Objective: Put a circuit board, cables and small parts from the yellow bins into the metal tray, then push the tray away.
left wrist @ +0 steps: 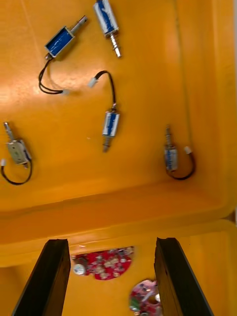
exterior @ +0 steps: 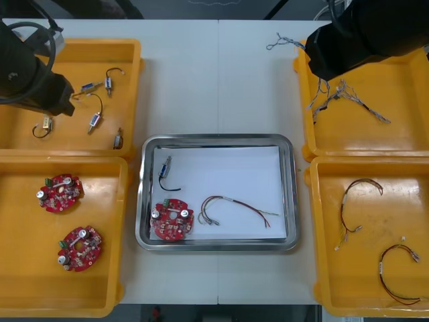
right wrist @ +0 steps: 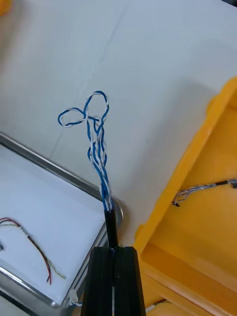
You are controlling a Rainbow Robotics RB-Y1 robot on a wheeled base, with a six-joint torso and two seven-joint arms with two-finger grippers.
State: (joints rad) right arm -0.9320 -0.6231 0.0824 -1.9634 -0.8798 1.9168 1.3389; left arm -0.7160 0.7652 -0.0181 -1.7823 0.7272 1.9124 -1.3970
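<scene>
Blue and white twisted cable (right wrist: 97, 148) stood up from our right gripper (right wrist: 114, 249), its fingers clamped on the cable's black sleeve. We held it above the table (right wrist: 163, 59), between a corner of the metal tray (right wrist: 59, 170) and the far right yellow bin (right wrist: 195, 158). Our left gripper (left wrist: 111, 243) hung, jaws apart, over the left yellow bins (left wrist: 148, 49), near small metal parts (left wrist: 110, 123). In the tray we saw a round red circuit board (exterior: 172, 220), a red and yellow cable (exterior: 234, 206) and one small metal part (exterior: 165, 168).

A: What does the right arm (exterior: 369, 33) cover?
B: A corner of the far right bin (exterior: 395, 127), part of its cables (exterior: 355, 97).
A: And the blue-white cable (right wrist: 98, 158)?
B: Its black sleeve vanishes inside the right hand (right wrist: 114, 251) — partly hidden.
A: Anything else?
B: One board (left wrist: 145, 302), cut off by the left wrist view's edge.
</scene>
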